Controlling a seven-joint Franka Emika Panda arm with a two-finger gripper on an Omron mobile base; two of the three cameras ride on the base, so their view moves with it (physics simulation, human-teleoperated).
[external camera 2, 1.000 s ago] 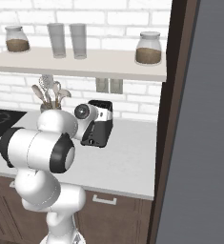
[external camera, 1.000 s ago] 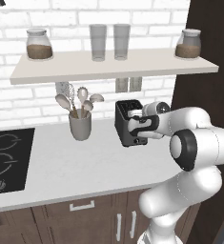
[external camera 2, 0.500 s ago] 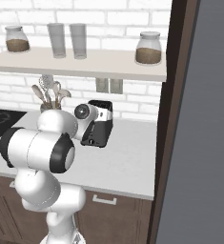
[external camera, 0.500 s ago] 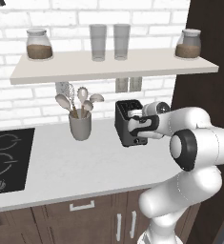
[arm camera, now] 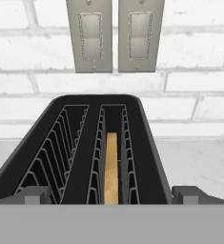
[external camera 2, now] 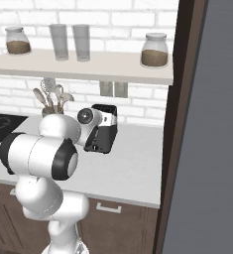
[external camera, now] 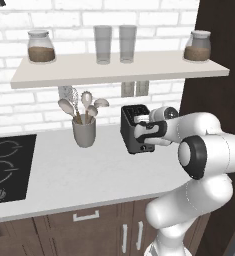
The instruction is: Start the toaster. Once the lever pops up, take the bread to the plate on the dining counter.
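Hand (arm camera: 111,195): spread wide, holding nothing, hovering mid-frame over toaster (arm camera: 104,147); bread (arm camera: 111,167) sitting in right slot. Risk: fingers missing lever.

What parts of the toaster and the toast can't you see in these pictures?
- Toaster lever: in both base views the arm covers the near end; in the hand view the bottom edge cuts it off.
- Bread: sunk in the right slot, top edge alone visible in the hand view.
- Tool fingers: tips alone visible.
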